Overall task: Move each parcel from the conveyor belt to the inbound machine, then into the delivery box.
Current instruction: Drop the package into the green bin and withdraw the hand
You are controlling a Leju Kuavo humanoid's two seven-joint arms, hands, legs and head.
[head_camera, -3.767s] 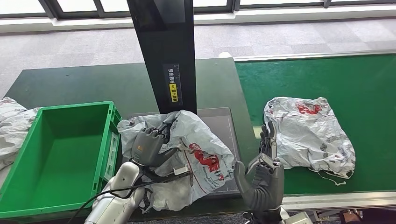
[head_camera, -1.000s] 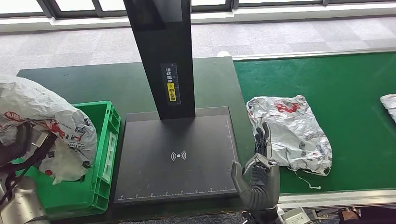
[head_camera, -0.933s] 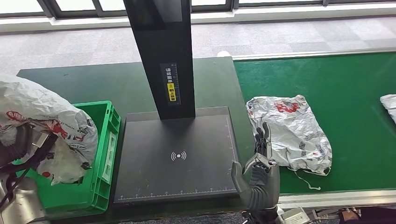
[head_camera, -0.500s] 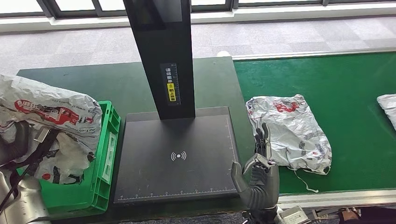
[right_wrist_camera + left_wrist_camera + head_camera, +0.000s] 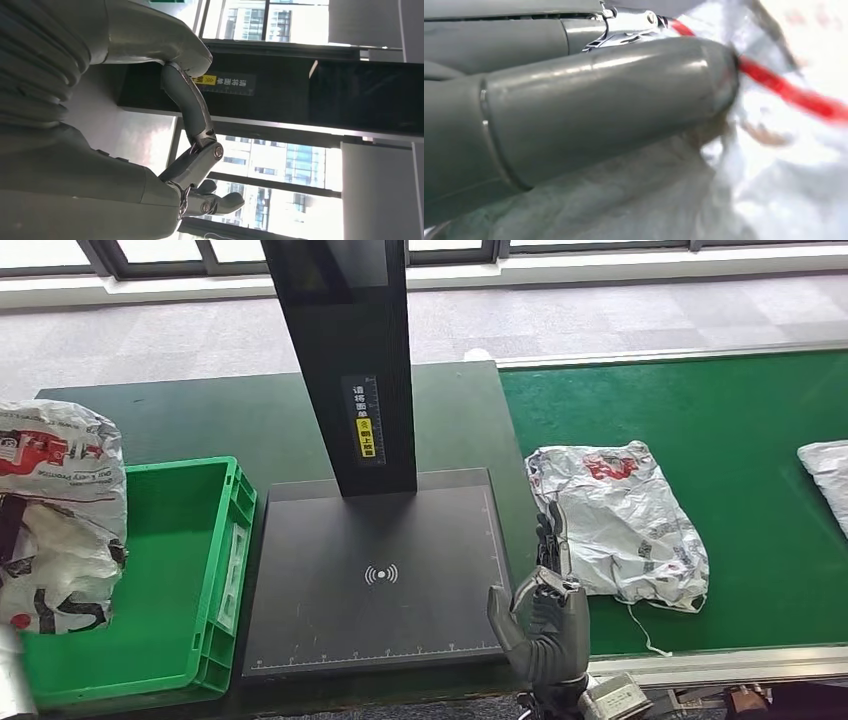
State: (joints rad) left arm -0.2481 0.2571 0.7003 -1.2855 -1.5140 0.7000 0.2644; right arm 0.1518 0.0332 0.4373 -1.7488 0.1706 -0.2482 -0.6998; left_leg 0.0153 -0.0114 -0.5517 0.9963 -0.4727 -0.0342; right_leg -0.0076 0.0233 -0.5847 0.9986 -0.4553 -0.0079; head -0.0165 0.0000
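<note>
A crumpled white parcel with red print (image 5: 55, 515) hangs at the far left, over the left side of the green delivery box (image 5: 165, 570). My left hand (image 5: 574, 115) grips it, its thick thumb pressed into the plastic of the parcel (image 5: 784, 190). A second white parcel (image 5: 615, 520) lies on the green conveyor belt (image 5: 720, 400), near its left end. My right hand (image 5: 543, 625) stands upright at the table's front edge, just left of that parcel, fingers apart and holding nothing. The inbound machine's black plate (image 5: 375, 575) is bare.
The machine's tall black column (image 5: 340, 350) rises behind the plate. A third white parcel (image 5: 826, 468) pokes in at the belt's right edge. The dark green table (image 5: 210, 420) stretches behind the box.
The held parcel has swung further left over the box, baring the box's floor. The belt parcels have crept slightly left. My right hand has barely moved.
</note>
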